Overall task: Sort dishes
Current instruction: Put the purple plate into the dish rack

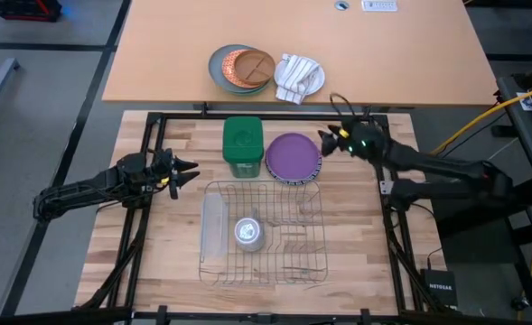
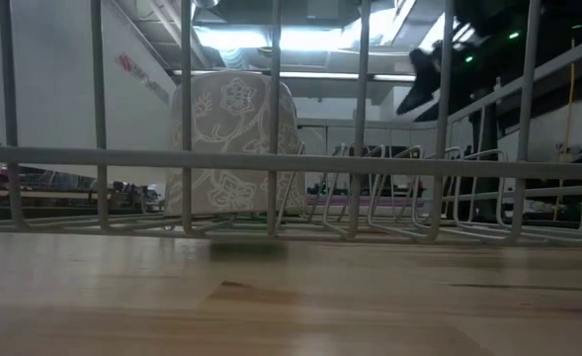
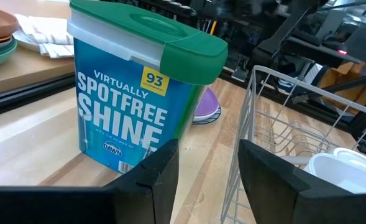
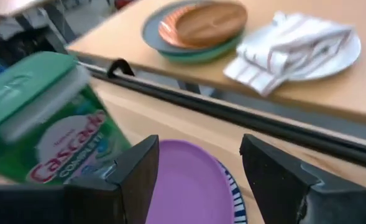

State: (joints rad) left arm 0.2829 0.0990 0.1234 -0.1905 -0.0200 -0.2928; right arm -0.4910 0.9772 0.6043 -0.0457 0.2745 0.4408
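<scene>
The purple plate (image 1: pixel 293 155) lies on top of a stack on the wooden table, right of a green detergent tub (image 1: pixel 243 144). Under it a dark-striped rim (image 4: pixel 235 200) shows. I see a plain white plate on the far desk. My right gripper (image 1: pixel 324 140) is open and hovers at the stack's far right rim. In the right wrist view its fingers (image 4: pixel 198 171) stand either side of the purple plate (image 4: pixel 186 186), apart from it. My left gripper (image 1: pixel 188 171) is open near the table's left side and points at the tub (image 3: pixel 133 93). The purple plate (image 3: pixel 206 102) shows past the tub.
A wire dish rack (image 1: pixel 264 233) fills the table's near middle and holds a white patterned cup (image 1: pixel 250 232) (image 2: pixel 233 143). On the far desk sit a grey plate with an orange-brown divided plate (image 1: pixel 243 68) and a white plate with a cloth (image 1: pixel 299 77).
</scene>
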